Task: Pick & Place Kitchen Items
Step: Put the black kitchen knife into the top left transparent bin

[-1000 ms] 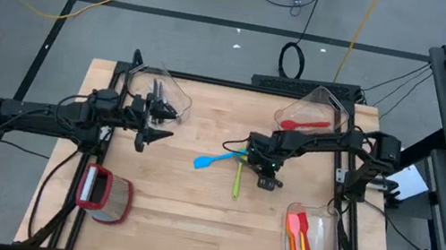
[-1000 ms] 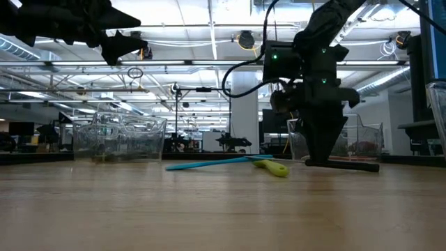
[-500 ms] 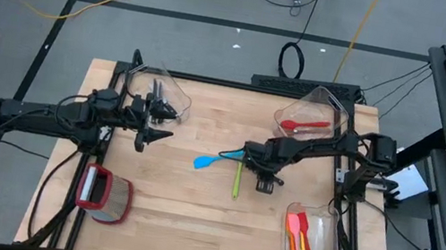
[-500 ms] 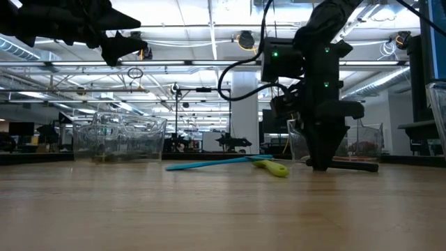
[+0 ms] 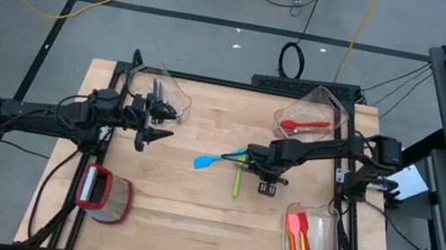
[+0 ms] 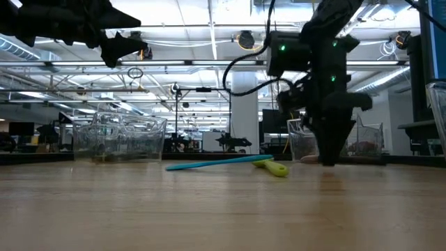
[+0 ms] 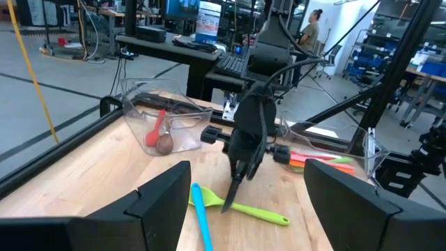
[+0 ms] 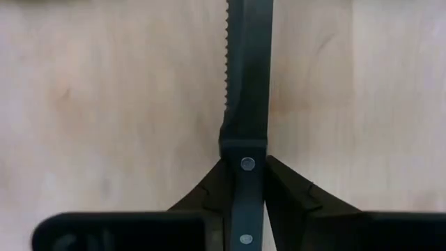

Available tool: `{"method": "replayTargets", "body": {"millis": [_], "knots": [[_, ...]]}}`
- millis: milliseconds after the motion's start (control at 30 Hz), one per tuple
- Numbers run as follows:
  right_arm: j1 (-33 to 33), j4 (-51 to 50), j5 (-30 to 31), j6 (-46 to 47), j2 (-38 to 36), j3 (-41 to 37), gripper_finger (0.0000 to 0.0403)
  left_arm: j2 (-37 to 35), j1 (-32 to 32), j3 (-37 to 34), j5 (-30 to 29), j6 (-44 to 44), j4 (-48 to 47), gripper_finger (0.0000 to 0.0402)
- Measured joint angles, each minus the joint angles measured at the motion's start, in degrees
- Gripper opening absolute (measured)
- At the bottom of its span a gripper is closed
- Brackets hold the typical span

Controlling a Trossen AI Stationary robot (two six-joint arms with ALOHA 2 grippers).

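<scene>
A black-handled knife [image 8: 244,77] with a serrated blade lies flat against the wooden table [image 5: 170,225]. My right gripper [image 5: 268,185] stands low on the table, pointing down, shut on the knife; it also shows in the low view [image 6: 331,159] and its own wrist view [image 8: 245,166]. A blue spatula [image 5: 215,158] and a green utensil [image 5: 237,180] lie just left of it. My left gripper [image 5: 152,128] hangs open and empty above the table beside the far-left bin; it also shows in its wrist view [image 7: 254,209]. My right gripper pinches the knife's black riveted handle [image 8: 244,183] between its two fingers [image 8: 212,192], close to where the blade begins. The fingers come from above, pointing down, and lie across the knife. The blade stretches ahead over the wood; I cannot tell whether it is lifted.
A clear bin [image 5: 160,94] at the far left holds black knives. A clear bin [image 5: 310,117] at the far right holds a red spoon. A clear bin [image 5: 304,248] at the near right holds red, orange and green utensils. A red-rimmed container [image 5: 105,194] lies near left.
My right gripper has shifted a little toward the table's right edge, staying low at the table top with its fingers pointing down.
</scene>
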Motion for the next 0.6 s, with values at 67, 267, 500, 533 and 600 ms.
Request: {"method": "replayTargets", "body": {"millis": [67, 267, 500, 533, 600], "knots": [[0.1, -1.3, -1.6, 1.2, -2.2, 0.0, 0.0048, 0.0, 0.0, 0.0, 0.0, -0.1, 0.4, 0.0285], [0.0, -3.0, -10.4, 3.8, -10.4, 0.0, 0.0048, 0.0, 0.0, 0.0, 0.0, -0.9, 4.2, 0.0285], [-1.9, 1.1, -21.9, 8.0, -19.2, 0.1, 0.0048, 0.0, 0.0, 0.0, 0.0, -2.6, 8.9, 0.0285], [-2.4, 2.6, -23.5, 8.8, -20.2, 0.1, 0.0048, 0.0, 0.0, 0.0, 0.0, -3.3, 10.0, 0.0285], [-3.3, 5.8, -27.2, 10.0, -22.0, 0.1, 0.0048, 0.0, 0.0, 0.0, 0.0, -4.7, 11.8, 0.0285]]}}
